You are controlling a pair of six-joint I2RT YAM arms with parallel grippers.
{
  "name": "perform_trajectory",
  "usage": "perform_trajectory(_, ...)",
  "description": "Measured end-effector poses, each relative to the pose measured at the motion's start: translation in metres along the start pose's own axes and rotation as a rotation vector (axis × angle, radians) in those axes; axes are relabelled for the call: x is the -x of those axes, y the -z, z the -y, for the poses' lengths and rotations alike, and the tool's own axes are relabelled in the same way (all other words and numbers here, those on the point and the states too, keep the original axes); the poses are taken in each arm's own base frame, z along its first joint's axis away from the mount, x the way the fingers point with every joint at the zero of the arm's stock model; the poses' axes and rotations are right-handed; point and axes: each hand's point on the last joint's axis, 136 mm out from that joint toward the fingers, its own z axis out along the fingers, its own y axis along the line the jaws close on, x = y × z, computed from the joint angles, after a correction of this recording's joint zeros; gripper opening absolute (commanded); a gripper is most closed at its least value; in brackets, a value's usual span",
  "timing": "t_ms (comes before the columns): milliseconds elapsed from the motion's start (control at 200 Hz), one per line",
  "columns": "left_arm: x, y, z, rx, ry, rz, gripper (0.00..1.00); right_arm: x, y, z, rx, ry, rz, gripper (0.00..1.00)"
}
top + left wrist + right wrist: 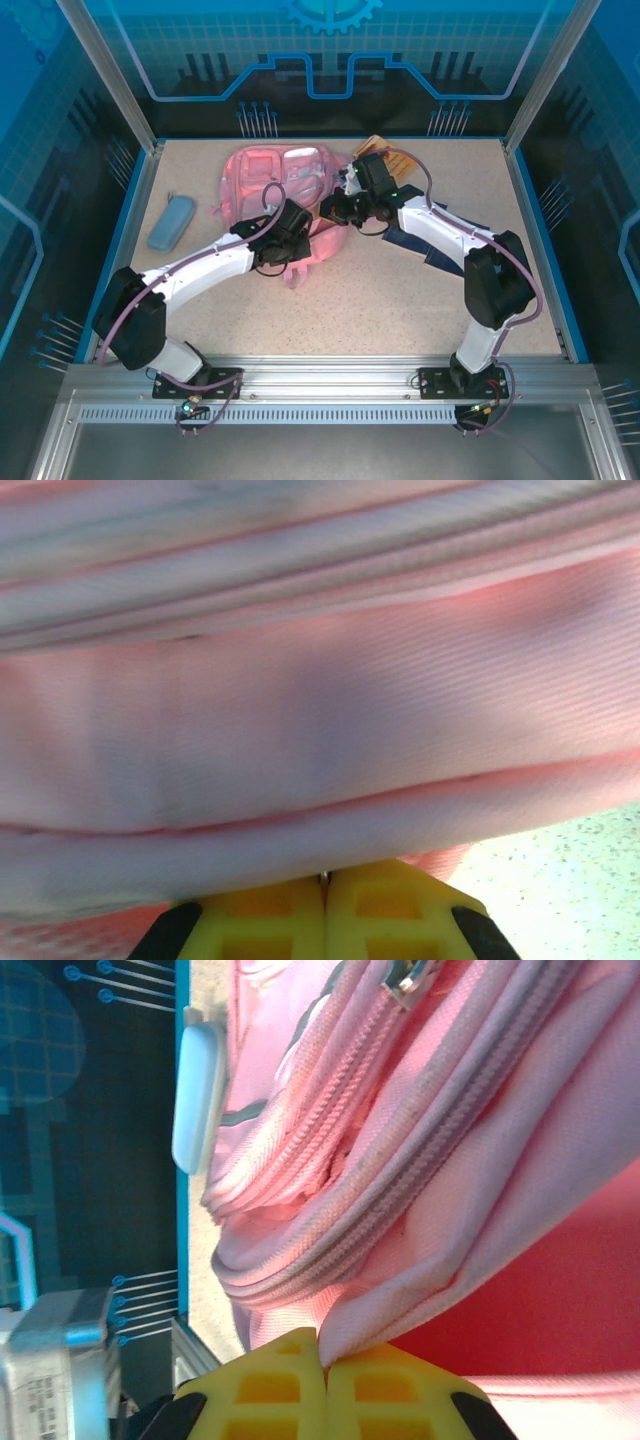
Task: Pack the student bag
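the left gripper (pixel 326 905) is closed tight, its yellow tips meeting on a fold of pink fabric at the near edge of the student bag (pixel 285 172). the right gripper (pixel 323 1365) is likewise clamped, nipping a zippered edge on the bag's right side. the bag lies flat at the back middle of the table (pixel 400 310), with a light-blue pencil case (pixel 171 221) well apart on its left.
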Motion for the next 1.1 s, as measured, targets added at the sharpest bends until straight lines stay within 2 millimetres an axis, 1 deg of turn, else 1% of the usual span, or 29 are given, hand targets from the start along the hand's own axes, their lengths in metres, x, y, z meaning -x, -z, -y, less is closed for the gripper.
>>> perform_trajectory(75,-0.003,0.005,-0.010,0.008,-0.024,0.004,0.00,0.005,0.010,0.013,-0.034,-0.002,0.026,0.00)
perform_trajectory(175,-0.008,0.012,-0.033,0.002,-0.048,-0.003,0.00,0.018,0.033,0.040,-0.082,-0.028,0.080,0.00)
perform_trajectory(215,-0.008,0.016,-0.040,-0.009,-0.060,-0.003,0.00,0.022,0.041,0.049,-0.096,-0.041,0.093,0.00)
perform_trajectory(265,-0.007,0.020,-0.042,-0.032,-0.077,0.005,0.00,0.025,0.048,0.059,-0.109,-0.054,0.101,0.00)
perform_trajectory(320,-0.003,0.025,-0.042,-0.062,-0.091,0.020,0.00,0.026,0.053,0.065,-0.117,-0.059,0.106,0.00)
perform_trajectory(395,-0.001,0.029,-0.040,-0.106,-0.116,0.030,0.00,0.028,0.056,0.068,-0.115,-0.056,0.107,0.00)
perform_trajectory(410,-0.001,0.030,-0.039,-0.112,-0.118,0.030,0.00,0.028,0.056,0.068,-0.113,-0.055,0.106,0.03)
perform_trajectory(430,-0.001,0.030,-0.038,-0.124,-0.128,0.029,0.00,0.028,0.056,0.068,-0.109,-0.054,0.105,0.10)
perform_trajectory(480,-0.002,0.030,-0.035,-0.149,-0.144,0.021,0.00,0.028,0.057,0.068,-0.105,-0.057,0.103,0.34)
perform_trajectory(515,-0.003,0.030,-0.032,-0.169,-0.157,0.013,0.00,0.029,0.058,0.069,-0.109,-0.059,0.108,0.46)
perform_trajectory(555,-0.005,0.030,-0.030,-0.186,-0.165,0.004,0.00,0.030,0.062,0.072,-0.114,-0.069,0.119,0.55)
perform_trajectory(595,-0.005,0.031,-0.026,-0.208,-0.175,-0.001,0.00,0.031,0.065,0.074,-0.123,-0.081,0.131,0.60)
perform_trajectory(700,-0.012,0.032,-0.012,-0.268,-0.219,-0.022,0.00,0.022,0.076,0.078,-0.143,-0.120,0.160,0.66)
perform_trajectory(815,-0.025,0.030,0.009,-0.325,-0.276,-0.072,0.00,0.003,0.083,0.078,-0.157,-0.180,0.171,0.69)
perform_trajectory(890,-0.032,0.026,0.023,-0.353,-0.312,-0.103,0.00,-0.014,0.079,0.075,-0.162,-0.225,0.156,0.70)
perform_trajectory(976,-0.041,0.020,0.037,-0.376,-0.345,-0.134,0.00,-0.034,0.068,0.067,-0.164,-0.272,0.115,0.69)
perform_trajectory(1031,-0.045,0.016,0.043,-0.382,-0.358,-0.152,0.00,-0.042,0.062,0.062,-0.163,-0.297,0.095,0.67)
perform_trajectory(1101,-0.048,0.013,0.049,-0.386,-0.372,-0.165,0.00,-0.049,0.057,0.060,-0.163,-0.333,0.079,0.60)
